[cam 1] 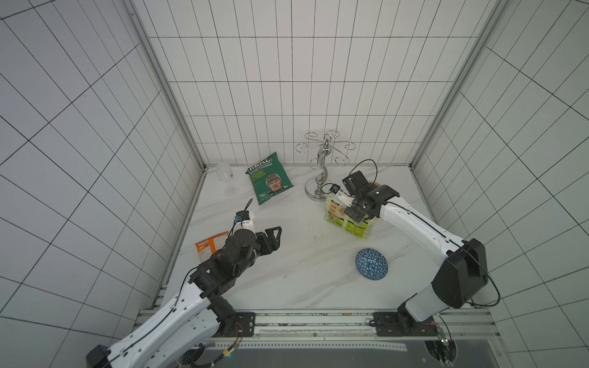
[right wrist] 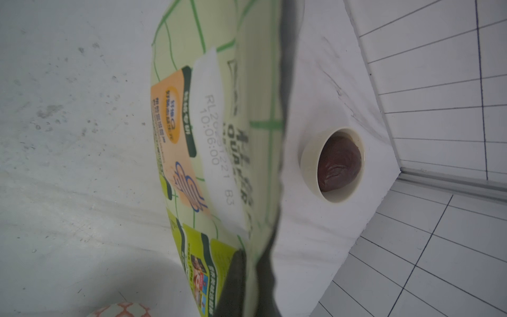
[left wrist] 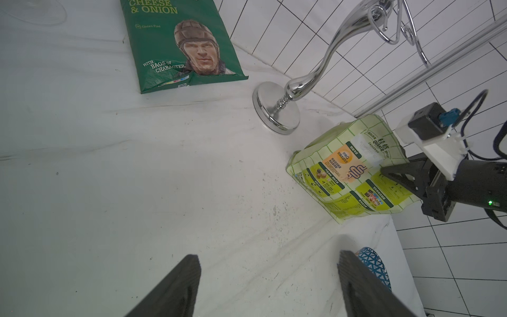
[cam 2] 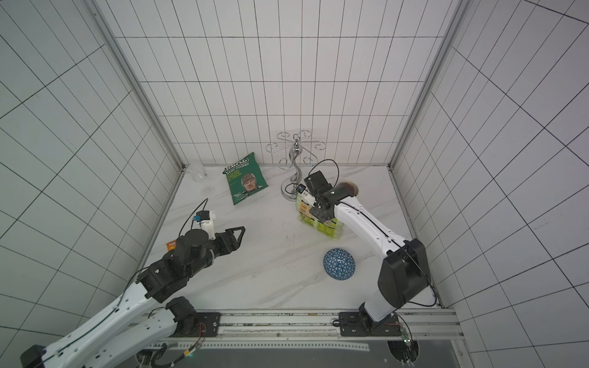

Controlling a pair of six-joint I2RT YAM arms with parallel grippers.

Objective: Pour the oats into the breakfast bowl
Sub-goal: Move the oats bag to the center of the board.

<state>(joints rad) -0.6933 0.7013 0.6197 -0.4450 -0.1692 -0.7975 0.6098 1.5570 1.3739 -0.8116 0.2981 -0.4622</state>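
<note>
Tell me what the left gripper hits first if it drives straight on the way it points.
Probably the tall lime-green and yellow plastic pouch, which the right gripper holds pinched; before it lies only marble tabletop. The height of the left gripper is unclear, so it could miss.

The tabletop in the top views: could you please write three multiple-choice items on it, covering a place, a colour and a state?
1. The crisp bag lies between: A) wine glass and chrome stand; B) two bowls; C) the arms' bases.
2. The breakfast bowl outside is: A) red; B) blue-and-white; C) black.
3. The right arm's jaws are: A) open; B) shut on the bowl; C) shut on the oats pouch.
Answers: 1A, they flank it; 2B, its triangle pattern shows; 3C, they pinch its edge.
</note>
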